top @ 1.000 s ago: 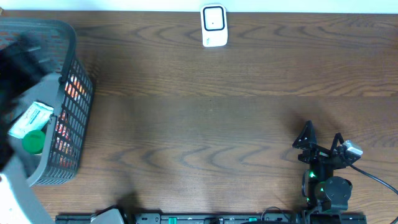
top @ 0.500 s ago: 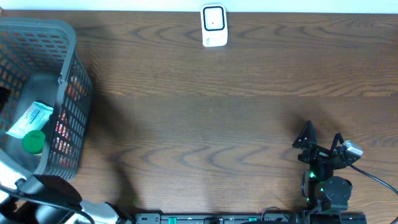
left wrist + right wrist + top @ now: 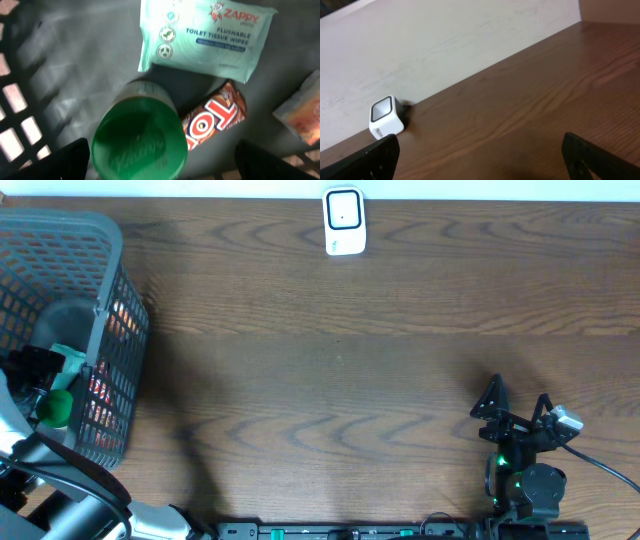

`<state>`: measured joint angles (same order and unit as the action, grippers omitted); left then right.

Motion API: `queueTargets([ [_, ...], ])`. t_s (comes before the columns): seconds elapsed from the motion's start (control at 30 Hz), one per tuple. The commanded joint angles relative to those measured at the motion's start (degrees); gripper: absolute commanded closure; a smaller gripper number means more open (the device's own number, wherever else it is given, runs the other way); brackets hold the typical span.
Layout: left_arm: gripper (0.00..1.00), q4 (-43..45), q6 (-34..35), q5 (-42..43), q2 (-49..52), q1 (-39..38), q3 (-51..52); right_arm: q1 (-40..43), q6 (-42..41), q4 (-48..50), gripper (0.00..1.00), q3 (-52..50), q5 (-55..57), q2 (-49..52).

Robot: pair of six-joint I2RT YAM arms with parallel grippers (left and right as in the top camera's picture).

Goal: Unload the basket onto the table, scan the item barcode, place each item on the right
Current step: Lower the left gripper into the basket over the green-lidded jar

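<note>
A grey basket [image 3: 112, 270] at the table's left holds the items. In the left wrist view, a green-lidded jar [image 3: 139, 142] lies below a mint pack of toilet tissue wipes [image 3: 205, 35], with a red-orange chocolate bar [image 3: 215, 117] beside the jar. My left gripper [image 3: 162, 165] hangs open just above the jar's lid, one finger on each side, touching nothing. From overhead the left gripper [image 3: 35, 370] is inside the basket. The white scanner [image 3: 343, 222] stands at the far edge. My right gripper [image 3: 518, 405] rests open and empty at the near right.
An orange packet [image 3: 300, 107] lies at the basket's right side against its mesh wall [image 3: 125, 370]. In the right wrist view the scanner [image 3: 386, 117] sits by the pale back wall. Bare brown wood table [image 3: 340, 380] spans between basket and right arm.
The left arm has swung across the basket and its gripper now sits low inside it over the jar and wipes. The right arm has not moved.
</note>
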<state>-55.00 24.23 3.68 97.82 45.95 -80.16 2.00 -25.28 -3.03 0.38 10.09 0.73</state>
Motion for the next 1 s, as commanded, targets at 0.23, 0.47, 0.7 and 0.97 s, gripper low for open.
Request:
queueTargets([
  [0.23, 0.07, 3.96, -0.11, -2.25, 0.76, -0.17, 4.48, -0.39, -0.39, -0.20, 0.01, -0.07, 0.33, -0.24],
  [0.47, 0.07, 4.57, 0.09, -2.23, 1.84, -0.17, 6.16, -0.39, -0.39, -0.20, 0.01, -0.07, 0.33, -0.24],
  [0.7, 0.07, 4.46, 0.07, -1.36, 1.62, -0.17, 6.16, -0.39, -0.39, -0.20, 0.01, -0.07, 0.33, -0.24],
  [0.97, 0.07, -0.33, 0.31, -1.36, 1.62, -0.17, 6.16, -0.39, -0.39, -0.20, 0.01, -0.07, 0.33, -0.24],
])
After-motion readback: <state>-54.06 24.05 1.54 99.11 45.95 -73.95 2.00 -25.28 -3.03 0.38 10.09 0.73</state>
